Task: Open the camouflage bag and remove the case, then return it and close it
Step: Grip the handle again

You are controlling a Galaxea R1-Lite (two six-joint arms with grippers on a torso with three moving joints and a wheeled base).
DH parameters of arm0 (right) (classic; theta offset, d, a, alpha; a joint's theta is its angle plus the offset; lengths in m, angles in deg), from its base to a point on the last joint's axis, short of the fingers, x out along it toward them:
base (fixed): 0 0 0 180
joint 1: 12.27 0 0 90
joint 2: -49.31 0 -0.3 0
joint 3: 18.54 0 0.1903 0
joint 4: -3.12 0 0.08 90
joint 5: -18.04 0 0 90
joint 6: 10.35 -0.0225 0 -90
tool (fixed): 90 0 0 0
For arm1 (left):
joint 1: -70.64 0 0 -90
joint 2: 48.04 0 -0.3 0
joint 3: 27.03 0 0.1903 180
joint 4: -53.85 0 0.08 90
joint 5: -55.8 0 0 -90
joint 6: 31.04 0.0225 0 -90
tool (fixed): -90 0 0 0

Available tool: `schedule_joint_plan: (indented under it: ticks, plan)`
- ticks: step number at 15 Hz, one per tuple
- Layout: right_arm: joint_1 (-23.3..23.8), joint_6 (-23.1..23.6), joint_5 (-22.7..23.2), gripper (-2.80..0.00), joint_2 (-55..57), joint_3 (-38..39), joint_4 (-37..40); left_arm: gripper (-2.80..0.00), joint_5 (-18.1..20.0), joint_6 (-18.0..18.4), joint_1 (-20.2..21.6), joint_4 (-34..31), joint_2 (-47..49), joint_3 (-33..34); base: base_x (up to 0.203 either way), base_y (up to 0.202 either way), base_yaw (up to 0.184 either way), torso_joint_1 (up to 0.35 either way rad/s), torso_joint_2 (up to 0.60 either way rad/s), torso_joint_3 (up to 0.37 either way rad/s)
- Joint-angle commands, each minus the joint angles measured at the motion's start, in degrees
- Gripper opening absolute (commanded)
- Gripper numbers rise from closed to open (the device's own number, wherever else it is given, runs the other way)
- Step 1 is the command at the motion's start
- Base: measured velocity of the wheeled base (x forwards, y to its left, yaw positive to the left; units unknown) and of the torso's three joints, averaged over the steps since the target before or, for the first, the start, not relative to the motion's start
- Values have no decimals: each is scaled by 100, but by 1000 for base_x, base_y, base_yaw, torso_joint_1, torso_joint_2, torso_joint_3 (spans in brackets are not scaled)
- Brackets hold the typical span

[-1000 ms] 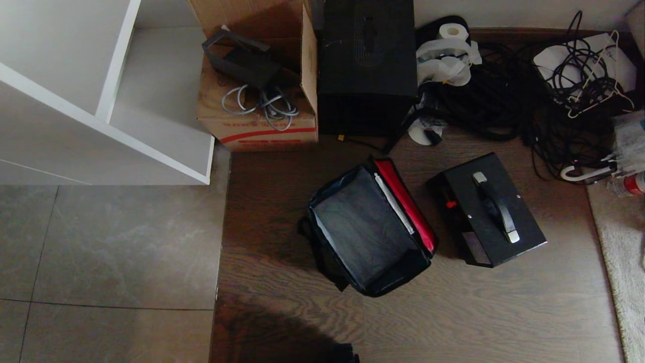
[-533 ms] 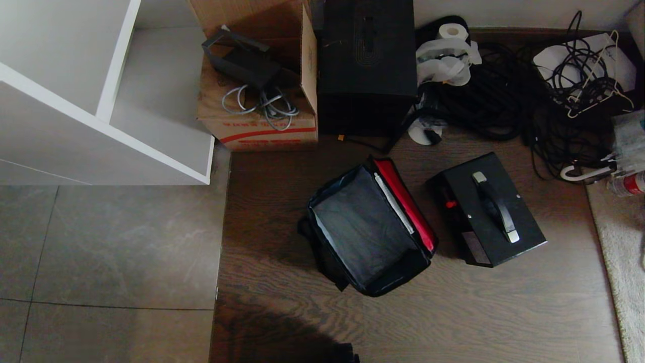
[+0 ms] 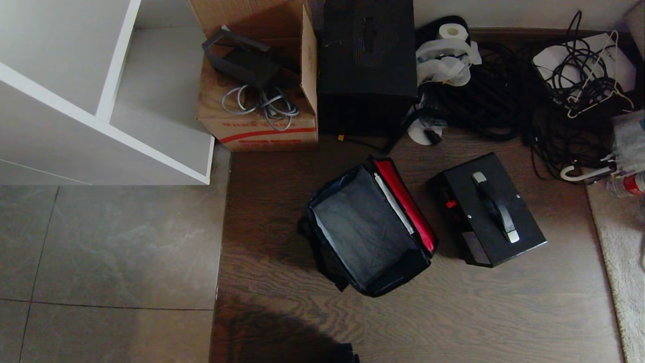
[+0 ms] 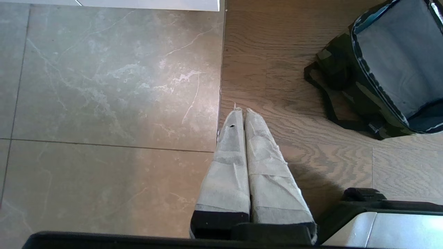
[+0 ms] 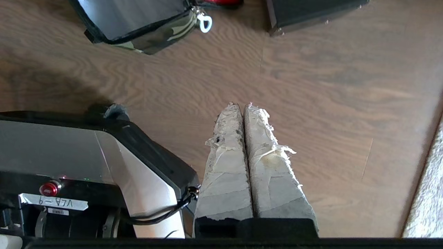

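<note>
The black rectangular hard case (image 3: 486,209) with its silver-ended handle is sitting on the wooden floor (image 3: 484,312), just right of the open camouflage soft bag (image 3: 368,229), its long axis running diagonally away rightward. The right gripper (image 5: 244,107), clenched and empty, is hanging nearer it; the left gripper (image 4: 241,112) is also pressed together, idling.

Camouflage bag (image 3: 368,232) open on wood floor, red lid lining up, black interior empty. Case (image 3: 486,209) just beside, upright, handle up, outside bag.
</note>
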Motion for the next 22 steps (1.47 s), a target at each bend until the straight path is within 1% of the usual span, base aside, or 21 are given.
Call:
schedule_joint_plan:
  ticks: [1,10,11,12,13,14,15,16,17,19,20,22]
  plan:
    - [-1,-15,0,-280,38,25,8,-280,0,-2,0,1,9,0,0,0,0,0,0,0]
    - [23,-24,3,-280,35,42,-21,-280,0,-2,0,1,9,0,0,0,0,0,0,0]
    - [239,-25,9,-280,35,42,-24,-280,0,-2,0,1,9,0,0,0,0,0,0,0]
    - [585,-36,9,-280,16,33,-22,-280,0,-2,0,1,9,0,0,0,0,0,0,0]
    - [693,-35,7,-280,-34,27,-11,-280,0,-2,0,1,9,0,0,0,0,0,0,0]
    - [586,-31,5,-280,-140,26,-15,-280,0,-2,0,1,9,0,0,0,0,0,0,0]
    - [370,-8,8,-280,-247,25,-6,-280,0,-2,0,1,9,0,0,0,0,0,0,0]
    - [349,26,25,-280,-266,25,-22,-280,0,-2,0,1,9,0,0,0,0,0,0,0]
    - [352,66,36,-280,-270,25,-2,-280,0,-2,0,1,9,0,0,0,0,0,0,0]
    - [678,140,52,-280,-368,28,-33,-280,0,-2,0,1,9,0,0,0,0,0,0,0]
    - [659,156,58,-280,-560,27,-36,-280,0,-2,0,1,9,0,0,0,0,0,0,0]
    - [562,169,63,-280,-1347,23,-36,-280,0,-2,0,1,9,0,0,0,0,0,0,0]
